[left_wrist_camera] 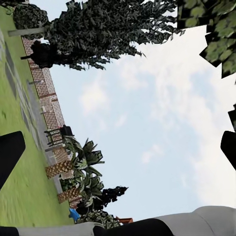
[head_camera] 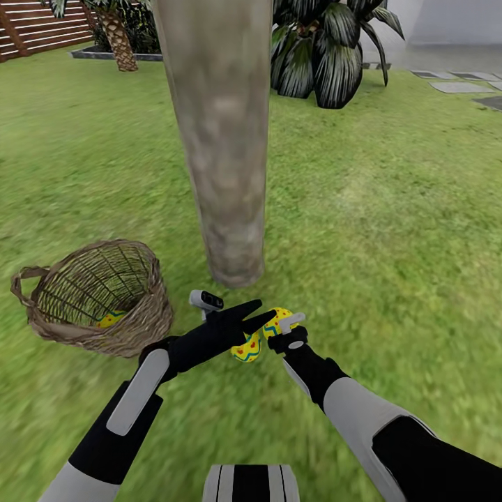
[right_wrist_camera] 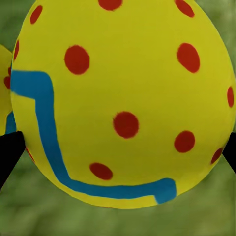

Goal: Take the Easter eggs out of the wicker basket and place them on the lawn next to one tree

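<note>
A yellow Easter egg (right_wrist_camera: 123,103) sits clamped in the right gripper (head_camera: 279,333), low over the lawn (head_camera: 390,230) near the tree (head_camera: 223,139). A second egg (head_camera: 248,348) lies just beside it; a third (head_camera: 110,319) waits in the wicker basket (head_camera: 97,300). The left gripper (head_camera: 245,314) is spread, holding nothing. This looks like the placing step: next, lower and release.

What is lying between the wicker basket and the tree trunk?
Only bare lawn lies between the wicker basket and the tree trunk, seen in the head view.
</note>
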Motion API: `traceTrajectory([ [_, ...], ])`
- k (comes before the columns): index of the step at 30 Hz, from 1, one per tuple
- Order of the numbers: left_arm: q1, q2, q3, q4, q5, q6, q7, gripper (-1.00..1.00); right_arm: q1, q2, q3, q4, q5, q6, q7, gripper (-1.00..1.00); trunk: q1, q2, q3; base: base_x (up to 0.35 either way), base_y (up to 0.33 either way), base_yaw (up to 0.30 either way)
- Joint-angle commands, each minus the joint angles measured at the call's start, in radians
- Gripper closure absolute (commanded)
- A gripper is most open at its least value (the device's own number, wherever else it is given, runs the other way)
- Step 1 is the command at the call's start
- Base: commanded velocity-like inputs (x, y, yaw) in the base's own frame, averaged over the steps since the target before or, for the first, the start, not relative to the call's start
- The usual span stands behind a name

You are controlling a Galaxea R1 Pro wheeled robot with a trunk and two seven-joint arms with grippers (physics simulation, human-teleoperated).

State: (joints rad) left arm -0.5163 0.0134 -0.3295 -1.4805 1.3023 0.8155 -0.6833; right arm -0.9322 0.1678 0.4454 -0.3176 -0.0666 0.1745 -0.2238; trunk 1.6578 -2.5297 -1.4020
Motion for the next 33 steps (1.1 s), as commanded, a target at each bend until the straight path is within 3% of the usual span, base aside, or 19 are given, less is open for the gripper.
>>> traceTrajectory([
  [1,-0.001,0.001,-0.001,0.000,0.006,0.005,0.001,-1.00,0.000,-0.001,0.009,-0.002,-0.007,0.006,-0.008,1.00,0.000,0.000,-0.001,0.014,0.000,0.000],
  [3,-0.001,0.000,-0.002,-0.001,0.006,0.005,0.001,-1.00,0.000,-0.001,0.009,-0.002,-0.007,0.007,-0.007,1.00,0.000,0.000,-0.001,0.004,0.000,0.000],
  [33,-0.001,-0.003,-0.002,-0.001,0.006,0.005,0.001,-1.00,0.000,-0.001,0.009,-0.001,-0.010,0.010,-0.009,1.00,0.013,-0.007,-0.117,0.000,0.000,0.000],
])
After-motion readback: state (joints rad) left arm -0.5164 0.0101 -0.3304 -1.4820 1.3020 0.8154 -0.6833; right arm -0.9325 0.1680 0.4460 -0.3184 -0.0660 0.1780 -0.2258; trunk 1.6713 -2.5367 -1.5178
